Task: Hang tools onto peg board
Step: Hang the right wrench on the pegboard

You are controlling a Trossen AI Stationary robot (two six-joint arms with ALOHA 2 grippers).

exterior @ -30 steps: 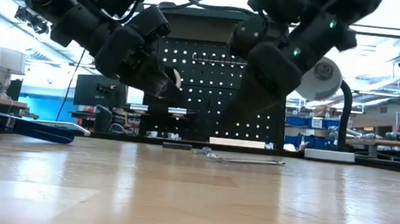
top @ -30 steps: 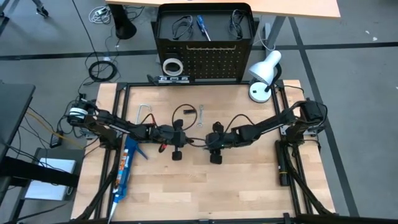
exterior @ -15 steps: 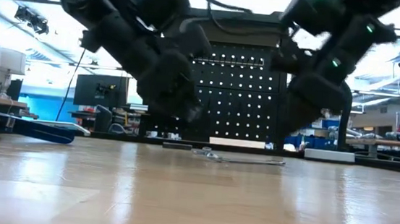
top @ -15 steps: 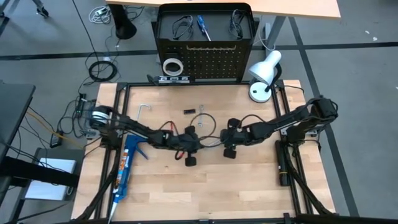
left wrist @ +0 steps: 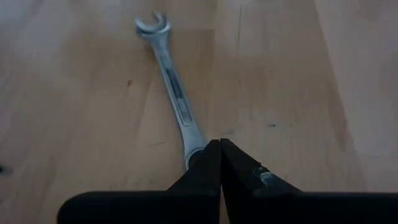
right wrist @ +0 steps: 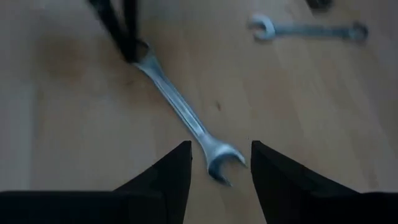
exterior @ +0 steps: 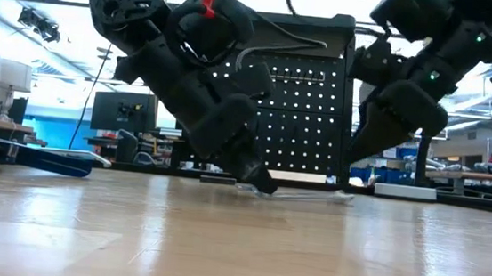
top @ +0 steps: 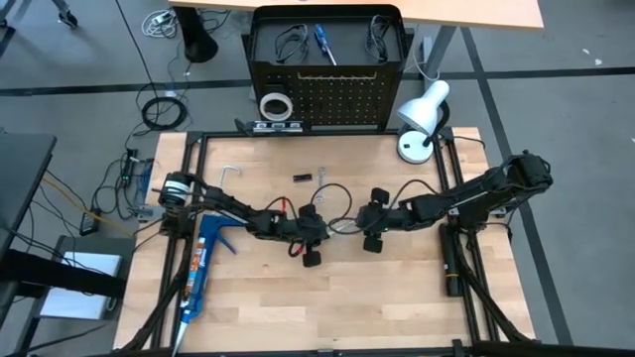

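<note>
A silver wrench lies flat on the wooden table between my two grippers. My left gripper is shut, with its tips down at the wrench's end nearest the left arm. It also shows in the high view and the low view. My right gripper is open and hovers above the wrench's open-jawed end, clear of it. The black peg board stands upright at the table's far edge. A white tape ring, a blue-handled screwdriver and black wire loops are on it. My left gripper has its shut fingertips on the wrench's end, opposite its open jaw. The fingers slant down from the table's left, roughly along the wrench. The wrench lies flat on the table.
A second silver wrench and a small black strip lie farther toward the peg board. An L-shaped metal key and a blue tube tool lie at the left. A white desk lamp stands at the far right corner.
My left gripper has gone toward the table's right edge and down, tipping lower, until its shut tips reach the wrench's end. My right gripper has drawn back toward the table's right edge.
</note>
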